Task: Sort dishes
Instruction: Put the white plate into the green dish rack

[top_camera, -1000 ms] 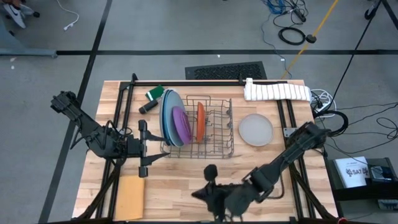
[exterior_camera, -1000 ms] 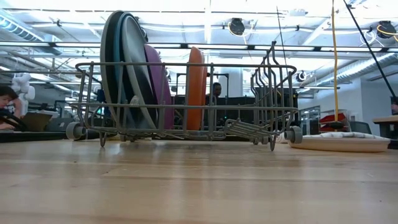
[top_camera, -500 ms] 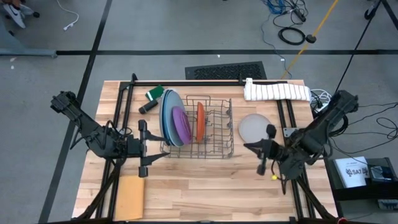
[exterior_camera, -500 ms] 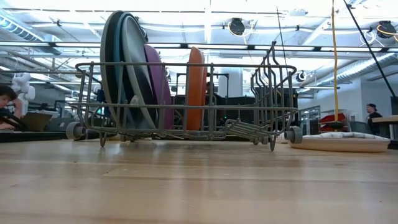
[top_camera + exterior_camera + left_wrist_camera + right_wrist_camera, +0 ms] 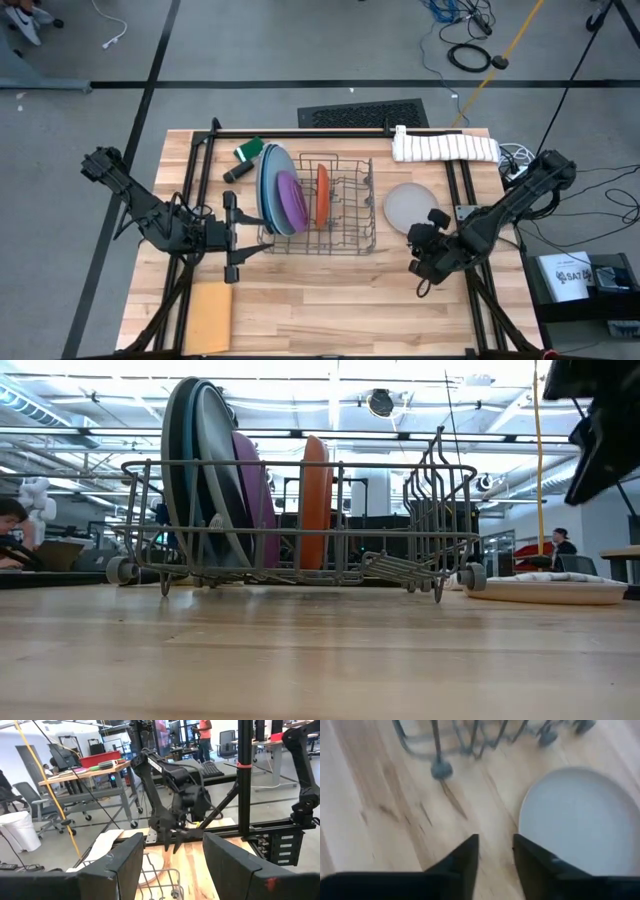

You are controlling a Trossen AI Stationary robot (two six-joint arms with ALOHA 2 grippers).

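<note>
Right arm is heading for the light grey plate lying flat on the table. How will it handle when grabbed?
The light grey plate looks thin and stiff, probably light. It lies flat on the wooden table, so fingers may struggle to get under its low rim. Pushed, it would likely slide rather than tip.

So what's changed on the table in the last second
The right gripper swung from the table's front edge over to the light grey plate, and its jaws have parted; it holds nothing. The left gripper stayed beside the wire rack, jaws open. The plates in the rack and the light grey plate on the table have not moved.
</note>
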